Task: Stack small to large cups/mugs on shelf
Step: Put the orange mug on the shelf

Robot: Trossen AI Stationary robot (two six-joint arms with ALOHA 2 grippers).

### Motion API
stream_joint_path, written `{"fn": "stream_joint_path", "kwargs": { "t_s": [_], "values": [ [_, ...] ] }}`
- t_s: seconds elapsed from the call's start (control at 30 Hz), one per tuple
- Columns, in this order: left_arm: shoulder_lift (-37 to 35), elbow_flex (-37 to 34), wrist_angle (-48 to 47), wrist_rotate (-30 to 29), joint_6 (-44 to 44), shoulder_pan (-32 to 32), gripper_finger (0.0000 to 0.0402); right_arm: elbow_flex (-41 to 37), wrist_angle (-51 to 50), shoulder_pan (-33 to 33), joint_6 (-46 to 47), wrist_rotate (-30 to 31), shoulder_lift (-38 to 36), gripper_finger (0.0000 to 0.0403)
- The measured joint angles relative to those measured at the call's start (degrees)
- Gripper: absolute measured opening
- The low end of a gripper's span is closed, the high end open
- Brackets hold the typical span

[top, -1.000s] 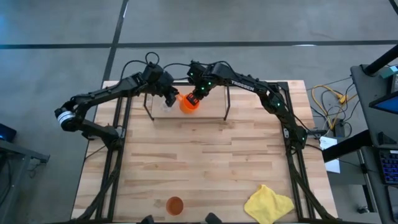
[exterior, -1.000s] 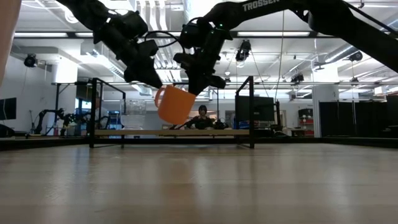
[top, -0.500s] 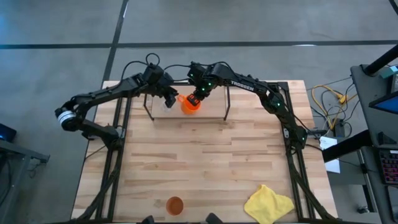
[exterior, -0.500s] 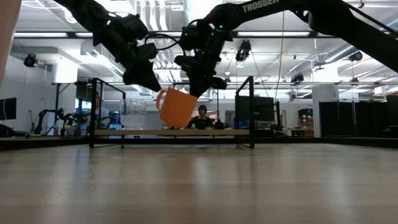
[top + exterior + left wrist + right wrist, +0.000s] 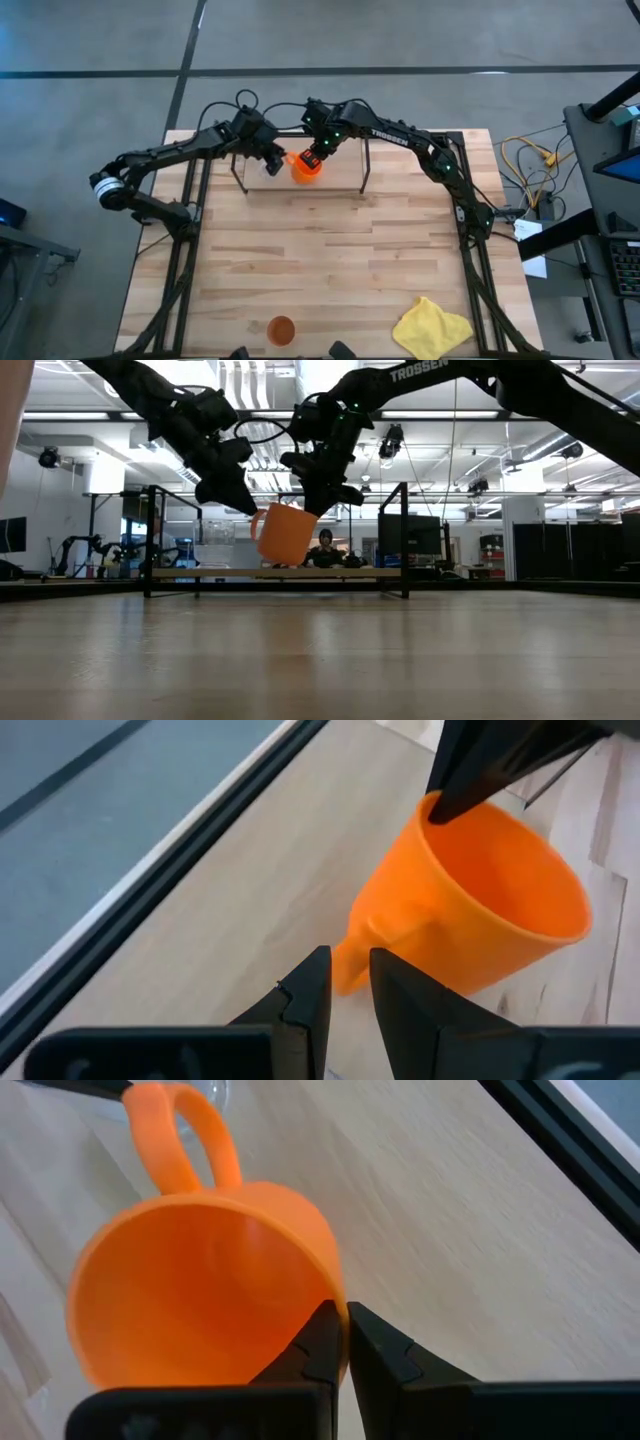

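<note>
Above the table [image 5: 330, 250], orange mug [image 5: 305, 167] rim-pinched in right claw [image 5: 311, 158].

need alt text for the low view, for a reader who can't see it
An orange mug hangs tilted above the shelf, pinched at its rim by the right gripper. The left gripper sits beside the mug's handle, with a workshop room behind.

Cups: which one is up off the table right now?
The orange mug, pinched at its rim by the right tool near the shelf. The terracotta tumbler stands alone on the table at the near edge.
</note>
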Motion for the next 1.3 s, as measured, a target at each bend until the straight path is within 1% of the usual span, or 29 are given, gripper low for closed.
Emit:
{"fn": "stream_joint_path", "kwargs": {
  "t_s": [0.1,0.2,0.3,0.47,0.63,1.0,1.1,1.3],
  "values": [
    [0.0,0.0,0.8,-0.4,0.0,0.0,0.0061,-0.3,0.3,0.0,0.0,0.3,0.0,0.0013],
    [0.0,0.0,1.2,-2.0,0.0,0.0,0.0061,-0.4,1.1,0.1,0.0,2.3,0.0,0.0013],
    [0.0,0.0,1.2,-3.0,0.0,0.0,0.0061,-0.4,1.8,0.1,0.0,2.8,0.0,0.0013],
    [0.0,0.0,1.2,-4.5,0.0,0.0,0.0061,-0.5,2.7,0.1,0.0,2.9,0.0,0.0013],
    [0.1,-0.2,1.2,-4.8,0.0,0.0,0.0061,-0.5,3.0,0.1,0.0,3.0,0.0,0.0013],
    [3.3,-0.1,1.3,-6.1,0.0,0.0,0.0061,-0.5,3.2,0.2,0.0,2.8,0.0,0.0013],
    [3.4,-0.1,1.6,-7.3,0.0,-0.1,0.0061,-0.5,3.4,0.2,0.0,2.7,0.0,0.0013],
    [3.1,-0.1,3.1,-7.7,0.0,-0.1,0.0061,-0.5,4.1,0.2,0.0,2.4,0.0,0.0013]
  ]
}}
